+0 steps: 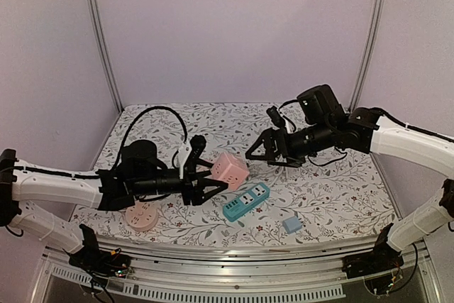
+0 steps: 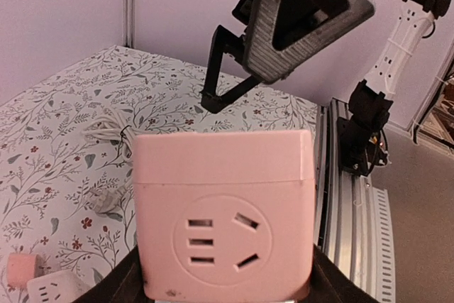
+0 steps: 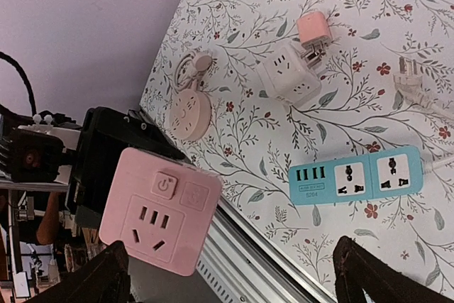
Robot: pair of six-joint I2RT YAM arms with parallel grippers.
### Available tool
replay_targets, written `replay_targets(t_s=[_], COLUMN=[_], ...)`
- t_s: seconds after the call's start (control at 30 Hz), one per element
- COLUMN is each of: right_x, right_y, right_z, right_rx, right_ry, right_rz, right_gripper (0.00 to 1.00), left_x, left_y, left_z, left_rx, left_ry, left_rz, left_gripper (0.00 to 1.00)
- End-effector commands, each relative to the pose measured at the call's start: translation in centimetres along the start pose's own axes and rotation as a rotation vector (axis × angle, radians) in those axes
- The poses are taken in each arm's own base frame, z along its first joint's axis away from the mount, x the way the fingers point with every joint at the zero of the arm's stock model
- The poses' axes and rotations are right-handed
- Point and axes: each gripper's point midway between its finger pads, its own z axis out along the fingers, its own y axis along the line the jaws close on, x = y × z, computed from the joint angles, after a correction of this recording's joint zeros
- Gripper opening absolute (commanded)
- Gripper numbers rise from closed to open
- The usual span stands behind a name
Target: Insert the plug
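At the far left, the left arm [image 1: 57, 188] reaches out over the flowered surface [image 1: 333, 196]. Just in front of its wrist a round pink socket [image 1: 142, 216] lies flat near the front edge. The left fingers [image 2: 117, 287] are closed on a pink cube socket [image 1: 230, 168], clamping it from both sides and holding it tilted, clear of the surface. One outlet face of the cube looks back at the left wrist camera. Another face, with a button and an outlet, is turned toward the right arm. The plug [image 3: 406, 76] is white with bare prongs. It lies loose on the surface with its cord trailing away, well apart from the held cube and in neither arm's grip. Near it stands a white cube socket [image 3: 287, 72] with a small pink adapter [image 3: 314, 31] just beside it, prongs toward the cube. A teal power strip [image 1: 246, 201] lies at an angle on the surface, below and right of the held cube and not touching it. Further right, the right fingers [image 3: 106, 274] are spread wide and hold nothing. They hang above the surface near the pink cube and point toward it with a gap between. Toward the right front edge sits a small blue-grey block [image 1: 291, 224].
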Motion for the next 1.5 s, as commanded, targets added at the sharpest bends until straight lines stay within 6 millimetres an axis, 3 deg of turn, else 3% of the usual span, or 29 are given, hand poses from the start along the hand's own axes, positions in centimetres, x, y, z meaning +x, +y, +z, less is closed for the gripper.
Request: replay_targets(t_s=[0.0,0.13,0.4,0.73,1.1,1.2,1.37,1.47], right_x=[1.7,2.2,3.8,5.9,7.6,8.1,8.4,8.4], right_y=[1.8,1.6,1.6,1.9,1.7,1.8,1.9,1.7], right_z=[0.5,1.0,2.6,4.8,5.9,6.2,6.6,6.7], right_rx=[-0.100,-0.104,-0.113,-0.094,-0.085,-0.096,-0.111,-0.100], right_ry=[0.147,0.186,0.289,0.395,0.451,0.461,0.463,0.456], right_rz=[0.047,0.075,0.112,0.097,0.104,0.103,0.108,0.103], right_gripper=[0.99,0.99,0.99,0.99,0.88,0.78,0.42,0.27], left_x=[1.6,2.2,2.7,2.9,2.9,2.9,3.1,3.2], left_y=[0.2,0.2,-2.0,-3.2,-2.9,-2.8,-2.5,-2.4], left_z=[0.9,1.3,1.4,1.4,1.6,1.6,1.8,1.7], left_rx=[-0.067,-0.098,-0.035,-0.030,-0.076,-0.085,-0.100,-0.108], left_ry=[0.057,0.079,0.083,0.082,0.080,0.080,0.091,0.102], left_rz=[0.129,0.179,0.255,0.305,0.330,0.334,0.342,0.349], left_gripper=[0.00,0.00,0.00,0.00,0.00,0.00,0.00,0.00])
